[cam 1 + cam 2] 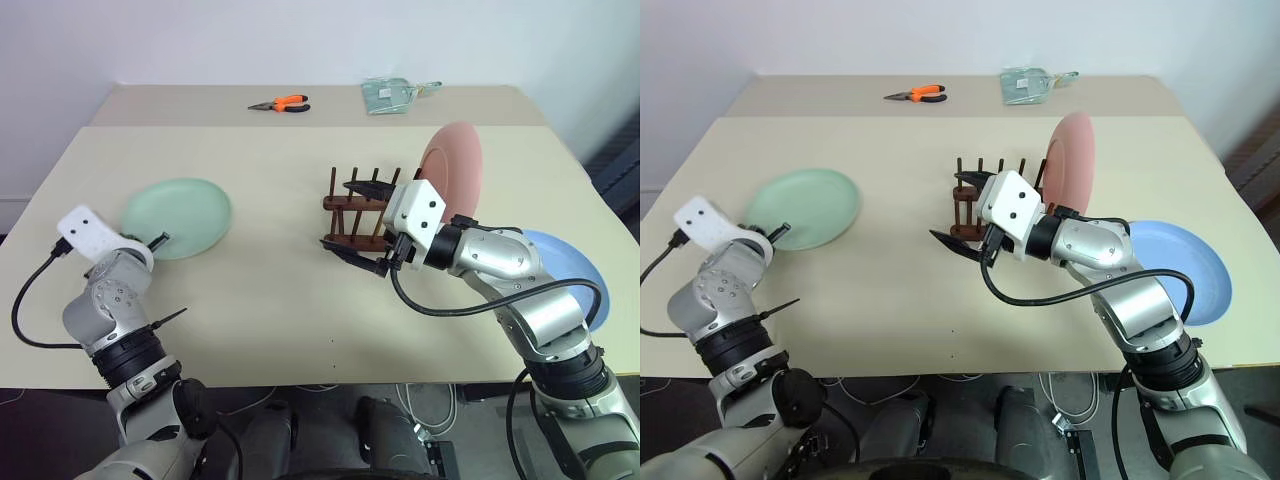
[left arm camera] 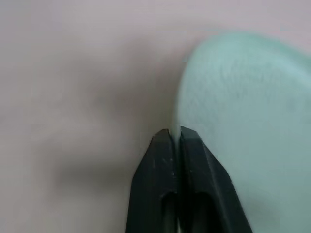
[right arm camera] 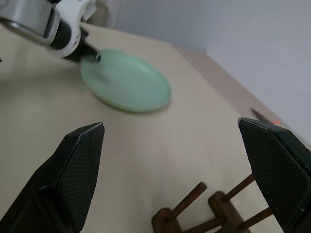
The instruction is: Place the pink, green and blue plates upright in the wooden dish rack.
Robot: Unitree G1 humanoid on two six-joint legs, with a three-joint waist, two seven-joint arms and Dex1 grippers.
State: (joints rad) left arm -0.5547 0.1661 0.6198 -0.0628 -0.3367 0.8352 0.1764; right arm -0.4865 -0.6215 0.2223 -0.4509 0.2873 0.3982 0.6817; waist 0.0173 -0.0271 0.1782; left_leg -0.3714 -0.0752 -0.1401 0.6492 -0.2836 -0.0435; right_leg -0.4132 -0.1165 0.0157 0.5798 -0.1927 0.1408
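On the table (image 1: pixel 300 310), a plate (image 1: pixel 180 215) lies far left, the rack (image 1: pixel 358 215) at centre with a plate (image 1: pixel 452 165) upright in its right end, another plate (image 1: pixel 580 275) near right, pliers (image 1: pixel 280 103) far behind.

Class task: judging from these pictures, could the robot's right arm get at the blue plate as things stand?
Probably yes. The blue plate lies flat on the table under the right forearm, uncovered. The right gripper, open, points away toward the wooden dish rack, so it must swing back.

counter (image 1: pixel 300 300): beige, a second one butted behind
near-left: mint green plate (image 1: pixel 185 215)
middle: dark wooden dish rack (image 1: pixel 352 215), pink plate (image 1: pixel 455 165) upright
right edge: blue plate (image 1: pixel 580 275)
far counter: orange-handled pliers (image 1: pixel 282 103), clear dustpan (image 1: pixel 392 95)
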